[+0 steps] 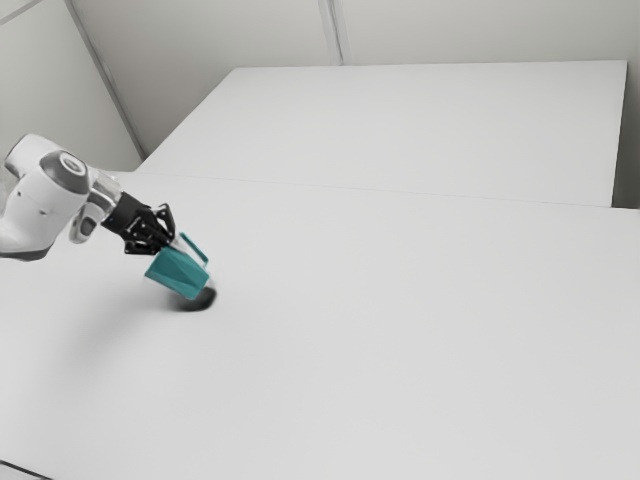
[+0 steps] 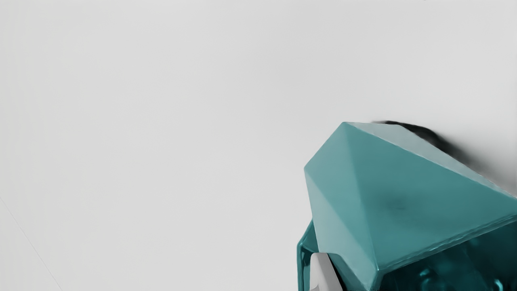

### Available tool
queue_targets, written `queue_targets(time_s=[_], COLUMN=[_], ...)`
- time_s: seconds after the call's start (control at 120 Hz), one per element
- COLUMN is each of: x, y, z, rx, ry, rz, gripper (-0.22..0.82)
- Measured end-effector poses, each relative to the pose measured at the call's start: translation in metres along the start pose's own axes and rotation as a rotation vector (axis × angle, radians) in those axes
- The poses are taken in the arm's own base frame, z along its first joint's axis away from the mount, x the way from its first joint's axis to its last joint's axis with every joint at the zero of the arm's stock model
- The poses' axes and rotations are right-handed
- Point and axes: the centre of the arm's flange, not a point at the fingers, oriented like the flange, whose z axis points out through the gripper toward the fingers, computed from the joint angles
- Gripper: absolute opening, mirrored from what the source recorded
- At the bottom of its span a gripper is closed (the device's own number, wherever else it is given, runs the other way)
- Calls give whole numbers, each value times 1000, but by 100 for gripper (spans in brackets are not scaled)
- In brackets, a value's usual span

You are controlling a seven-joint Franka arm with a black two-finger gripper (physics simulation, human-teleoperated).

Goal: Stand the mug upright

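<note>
On the exterior view's left, above the white table (image 1: pixel 400 330), we are reaching toward the exterior view's right with our arm (image 1: pixel 45 200), and our black gripper (image 1: pixel 180 244) is pointing down at the teal mug (image 1: pixel 178 272). We are seeing the mug leaning well off upright, its faceted body slanting and its handle (image 1: pixel 194 249) running along the side that is facing up and toward the exterior view's right. A dark shadow (image 1: pixel 198 301) is lying on the table by the mug's lower end; whether that end is touching the table, we are not able to tell.

From our wrist, we are looking at the mug's broad flat faces, with its dark, glossy inside (image 2: pixel 448 258) showing near the gripper. A pale part of the gripper is sitting between the handle and the body. We are not able to tell whether the gripper is pinching the mug or standing spread around part of it. Beyond the table, in the exterior view, a large pale surface (image 1: pixel 430 130) is stretching in front of a grey wall (image 1: pixel 480 30).
</note>
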Motion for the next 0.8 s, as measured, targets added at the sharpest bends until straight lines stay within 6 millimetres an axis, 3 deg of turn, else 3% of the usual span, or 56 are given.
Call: queue_targets(time_s=[0.1,0.217,0.3,0.492,0.8], x=[11,27,36,80,147], y=[-41,-89,-113,-144,-192], z=[-2,10,18,43,101], rx=[-112,-284,-384,-499,-607], ry=[10,37,45,64,50], rz=[151,366,489,673,986], gripper=[-18,-18,-18,-18,-18])
